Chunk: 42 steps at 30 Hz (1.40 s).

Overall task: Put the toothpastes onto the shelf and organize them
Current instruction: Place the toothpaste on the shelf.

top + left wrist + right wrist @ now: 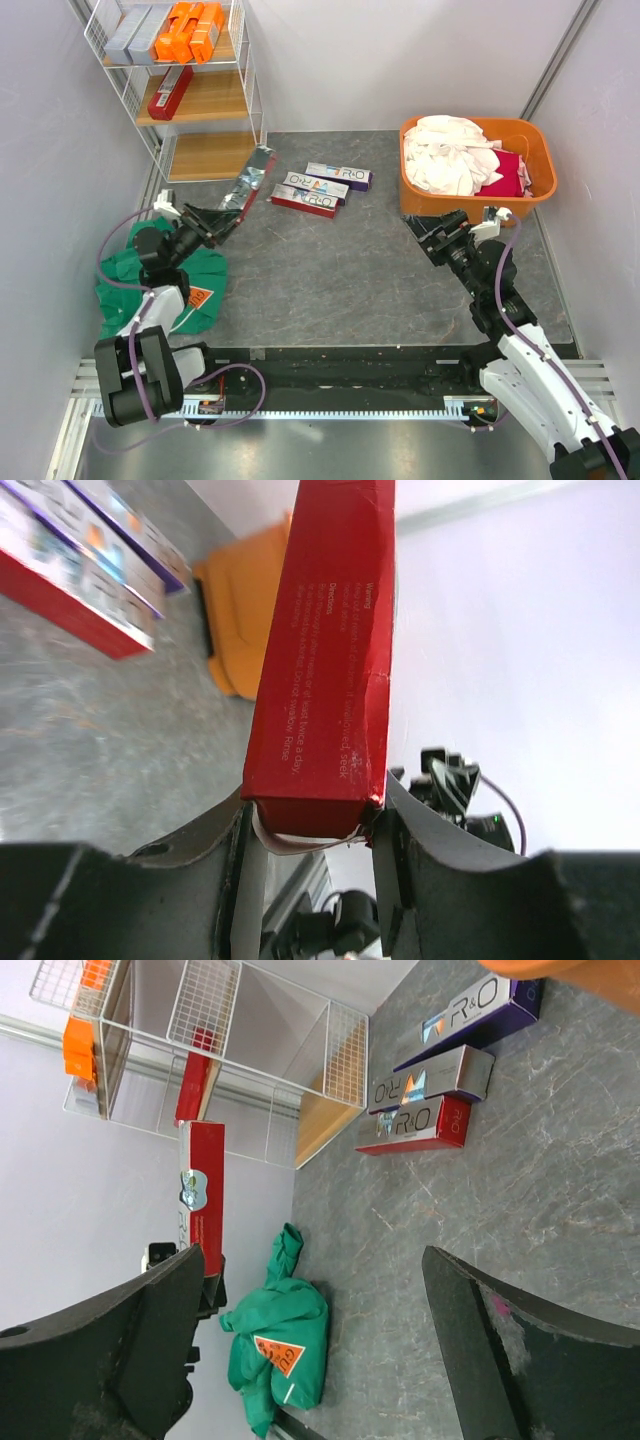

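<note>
The left end effector (312, 825) pinches one end of a red toothpaste carton (325, 650). The carton is lifted off the tabletop (380, 270) and leans toward the white wire shelf (205, 157) in the far left corner. The right end effector (432, 238) is spread wide and holds nothing, near the orange tub (470, 205). Three R.O cartons (322, 188) lie side by side near the far edge.

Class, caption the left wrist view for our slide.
Left pincer grips a red toothpaste carton above the grey table.
</note>
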Each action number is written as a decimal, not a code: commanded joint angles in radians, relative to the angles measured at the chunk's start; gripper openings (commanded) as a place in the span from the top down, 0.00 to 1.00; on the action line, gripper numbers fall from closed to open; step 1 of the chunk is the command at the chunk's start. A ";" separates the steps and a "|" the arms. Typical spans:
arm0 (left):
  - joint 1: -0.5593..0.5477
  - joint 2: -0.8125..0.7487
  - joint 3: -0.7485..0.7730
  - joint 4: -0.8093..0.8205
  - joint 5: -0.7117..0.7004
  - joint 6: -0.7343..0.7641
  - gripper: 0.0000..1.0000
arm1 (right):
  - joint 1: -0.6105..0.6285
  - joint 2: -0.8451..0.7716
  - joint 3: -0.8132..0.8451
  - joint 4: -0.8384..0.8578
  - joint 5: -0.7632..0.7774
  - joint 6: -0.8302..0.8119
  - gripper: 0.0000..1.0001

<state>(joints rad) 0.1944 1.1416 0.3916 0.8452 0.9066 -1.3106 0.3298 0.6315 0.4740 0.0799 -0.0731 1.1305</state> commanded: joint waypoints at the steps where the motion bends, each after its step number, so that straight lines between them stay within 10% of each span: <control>1: 0.128 -0.043 0.050 -0.087 0.110 0.039 0.78 | 0.000 0.014 0.009 0.006 -0.033 -0.018 0.02; 21: 0.215 0.139 0.398 -0.333 0.022 0.123 0.78 | -0.003 0.054 0.002 0.006 -0.057 -0.026 0.02; 42: 0.209 0.550 1.081 -0.759 -0.117 0.209 0.76 | -0.006 0.039 -0.029 0.000 -0.060 -0.023 0.02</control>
<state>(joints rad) 0.4034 1.6505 1.3624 0.1238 0.8085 -1.1423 0.3286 0.6857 0.4583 0.0738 -0.1276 1.1179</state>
